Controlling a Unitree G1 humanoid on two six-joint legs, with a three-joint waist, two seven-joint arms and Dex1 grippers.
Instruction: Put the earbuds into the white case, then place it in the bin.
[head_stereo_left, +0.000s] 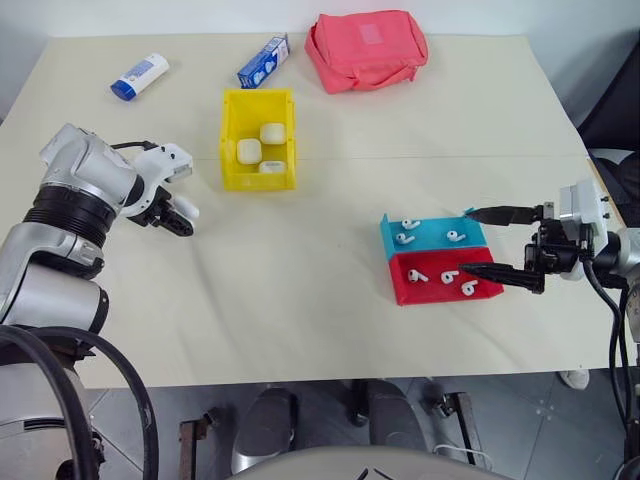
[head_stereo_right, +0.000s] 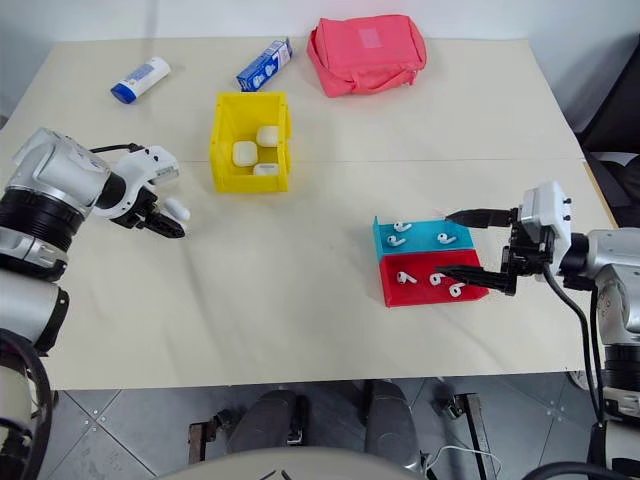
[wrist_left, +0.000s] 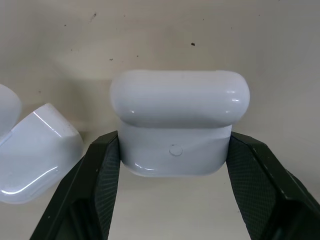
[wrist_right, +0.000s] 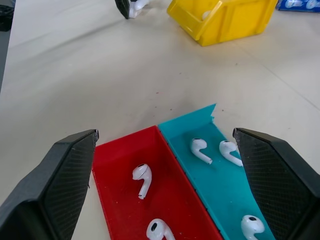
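The left gripper (wrist_left: 172, 165) holds a white case (wrist_left: 177, 122) by its lower half, one finger on each side, lid open. It hangs over the desk (head_stereo_left: 300, 290), to the left of the yellow bin (head_stereo_left: 258, 139). A second white object (wrist_left: 37, 150) lies just beside it. In the bin lie three more cases (head_stereo_left: 262, 145). The right gripper (head_stereo_left: 490, 243) stands wide open, with its fingers at the right end of the blue tray (head_stereo_left: 432, 232) and the red tray (head_stereo_left: 440, 280). Each tray contains three earbuds (head_stereo_left: 443, 277). At the far edge lie a pink pouch (head_stereo_left: 366, 48), a small box (head_stereo_left: 263, 61) and a tube (head_stereo_left: 139, 77).
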